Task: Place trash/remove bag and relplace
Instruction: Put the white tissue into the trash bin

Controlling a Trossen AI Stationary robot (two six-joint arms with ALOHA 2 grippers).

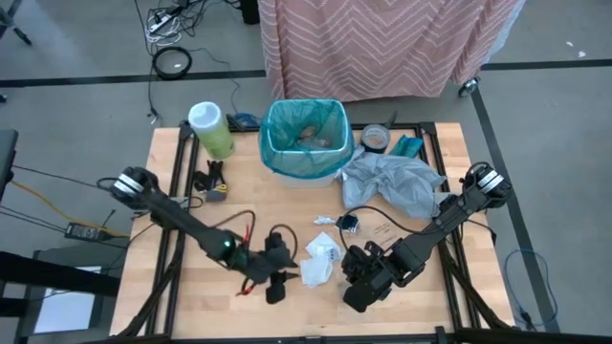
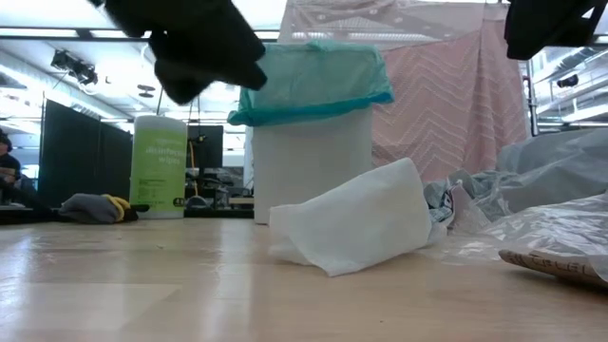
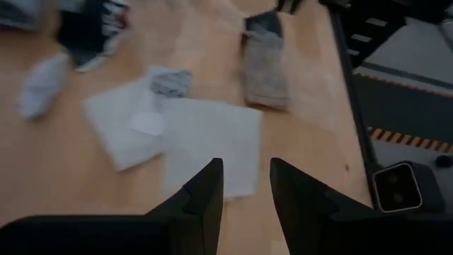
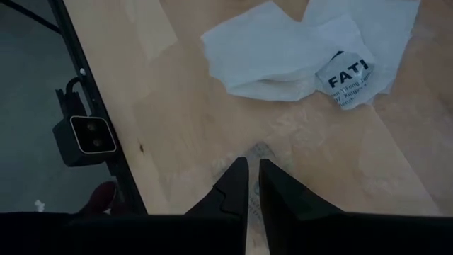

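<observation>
Both grippers are positioned over the front of the table (image 1: 191, 315), either side of the white paper wrappers (image 1: 322, 260), presumably staged for a pickup. The left gripper (image 3: 244, 185) is held above the paper, jaws parted narrowly with nothing between them; paper can be seen just ahead of the fingertips. The right gripper (image 4: 253, 177) is hung over a clear printed wrapper near the front edge, jaws nearly closed and empty. Trash is not yet cleared: two or three white wrappers lie overlapped between the grippers, plus one small printed packet (image 4: 347, 78) touching them. One white bin (image 1: 306, 162) sits at the back, lined with one teal bag (image 1: 275, 143) folded over its rim; some litter is already visible inside. One pale grey plastic bag (image 1: 397, 186) lies crumpled just beside the bin. One green wipes canister (image 1: 210, 129) is at back left.
</observation>
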